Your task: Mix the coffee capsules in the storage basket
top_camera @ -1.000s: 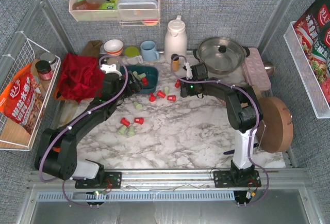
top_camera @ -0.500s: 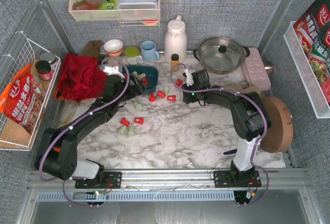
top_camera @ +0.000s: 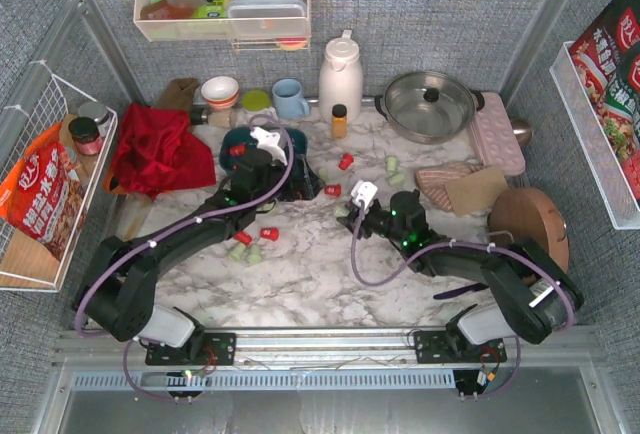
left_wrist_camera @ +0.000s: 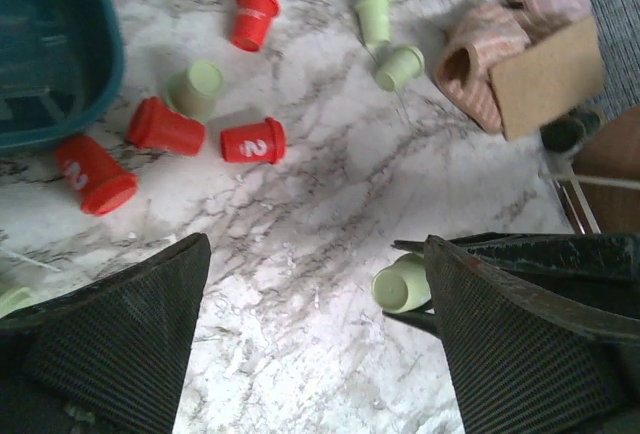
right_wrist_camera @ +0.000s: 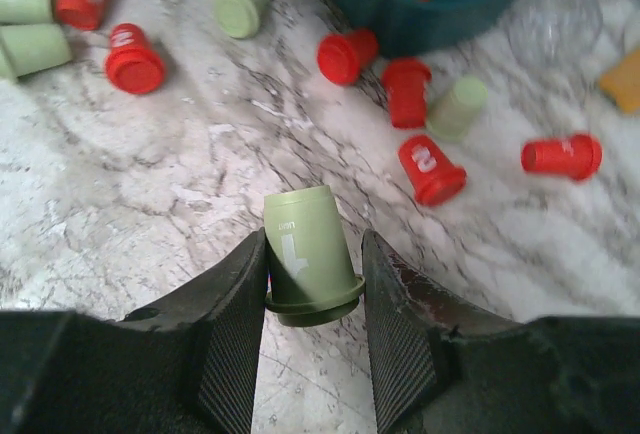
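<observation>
My right gripper (top_camera: 346, 212) is shut on a pale green capsule (right_wrist_camera: 300, 244) and holds it by its sides above the marble, right of the teal storage basket (top_camera: 236, 140). My left gripper (top_camera: 306, 186) is open and empty just right of the basket (left_wrist_camera: 50, 64); in its wrist view that held capsule (left_wrist_camera: 405, 284) shows beside the right finger. Red and green capsules lie loose by the basket (right_wrist_camera: 450, 9), which holds a few. More lie at front left (top_camera: 254, 244) and at back right (top_camera: 391, 164).
An orange-brown bottle (top_camera: 339, 120), a white thermos (top_camera: 340, 74), a steel pot (top_camera: 430, 104) and a blue mug (top_camera: 290, 99) stand at the back. A red cloth (top_camera: 155, 149) lies left. A folded cloth and cardboard (top_camera: 460, 186) and a wooden disc (top_camera: 530, 229) lie right.
My right arm has pulled back from the rear towards the front middle and now holds a green capsule. My left gripper has moved right, out from over the basket.
</observation>
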Motion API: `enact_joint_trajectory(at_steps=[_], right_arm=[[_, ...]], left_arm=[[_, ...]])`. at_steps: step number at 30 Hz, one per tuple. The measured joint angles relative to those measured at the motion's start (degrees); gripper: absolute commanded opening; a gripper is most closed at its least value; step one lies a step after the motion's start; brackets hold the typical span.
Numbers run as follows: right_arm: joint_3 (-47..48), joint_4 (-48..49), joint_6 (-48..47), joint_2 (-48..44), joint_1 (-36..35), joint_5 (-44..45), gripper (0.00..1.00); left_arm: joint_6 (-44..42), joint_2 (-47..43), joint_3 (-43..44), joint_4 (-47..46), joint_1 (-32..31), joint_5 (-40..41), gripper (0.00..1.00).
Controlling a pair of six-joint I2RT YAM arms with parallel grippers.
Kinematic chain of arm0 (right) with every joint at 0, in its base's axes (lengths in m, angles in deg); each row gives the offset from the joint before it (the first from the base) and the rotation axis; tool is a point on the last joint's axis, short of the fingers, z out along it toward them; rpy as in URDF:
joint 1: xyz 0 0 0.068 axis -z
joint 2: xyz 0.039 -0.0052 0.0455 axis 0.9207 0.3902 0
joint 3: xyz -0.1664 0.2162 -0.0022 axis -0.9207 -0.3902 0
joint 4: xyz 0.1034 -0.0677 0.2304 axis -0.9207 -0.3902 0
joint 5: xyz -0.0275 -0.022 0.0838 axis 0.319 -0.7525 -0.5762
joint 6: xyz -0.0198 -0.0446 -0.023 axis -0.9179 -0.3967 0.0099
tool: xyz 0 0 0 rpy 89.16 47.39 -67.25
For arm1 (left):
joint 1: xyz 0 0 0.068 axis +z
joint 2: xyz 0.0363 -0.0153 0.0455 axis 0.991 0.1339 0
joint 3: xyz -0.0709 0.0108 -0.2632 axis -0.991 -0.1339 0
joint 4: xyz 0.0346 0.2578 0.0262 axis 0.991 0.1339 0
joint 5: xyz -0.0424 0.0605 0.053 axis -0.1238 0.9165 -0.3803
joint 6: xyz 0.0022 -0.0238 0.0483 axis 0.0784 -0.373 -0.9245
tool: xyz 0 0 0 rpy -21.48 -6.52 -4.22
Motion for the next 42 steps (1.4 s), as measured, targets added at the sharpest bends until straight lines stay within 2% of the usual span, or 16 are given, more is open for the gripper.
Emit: enact_joint_trajectory(at_steps=[7,13,21,26,32,33,35,36,38,39,40,42], right_arm=[[-5.97,13.79,-8.72,-2.03,-2.12,-3.43,0.29],[-6.45,18.03,-10.47,-3.80,-2.36,-3.65,0.29],[-6.73,18.82,-11.04,-5.73,-2.45,-3.69,0.29],[-6.88,18.78,-11.65,-7.08,-2.45,-4.02,0.29],[-6.88,18.56,-12.07,-7.34,-2.45,-5.09,0.33],[-6.88,18.60,-12.04,-7.34,-2.43,-5.05,0.34],[-6.88,18.60,-12.07,-7.32,-2.43,-4.96,0.40],[-6.88,18.58,-12.13,-7.26,-2.43,-4.76,0.46],[-6.73,18.03,-12.44,-7.23,-2.38,-4.09,0.66],[-6.58,17.68,-12.31,-7.23,-2.38,-3.96,0.89],[-6.45,17.31,-11.74,-7.23,-2.43,-4.09,0.98],[-6.16,16.83,-11.82,-7.23,-2.51,-4.04,0.99]], left_arm=[[-1.92,-2.64,-4.37,-3.93,-1.60,-6.82,0.75],[-1.18,-4.74,-9.03,-10.49,-2.51,-13.49,0.75],[0.35,-2.14,-8.83,-17.99,-5.01,-19.10,0.74],[1.11,0.68,-7.56,-19.37,-5.88,-19.89,0.60],[1.92,1.75,-7.17,-20.81,-6.03,-19.85,0.25],[1.99,1.75,-7.17,-21.05,-6.03,-19.87,0.19],[2.03,1.84,-7.17,-21.46,-6.03,-19.89,0.01],[2.03,1.99,-7.17,-21.86,-6.03,-19.91,0.00],[2.01,2.47,-7.17,-22.64,-6.01,-20.48,0.00],[1.84,2.56,-7.17,-22.69,-6.01,-20.48,0.00],[1.79,2.62,-7.15,-22.80,-6.03,-20.46,0.00],[1.92,2.54,-7.15,-22.97,-6.03,-20.37,0.00]])
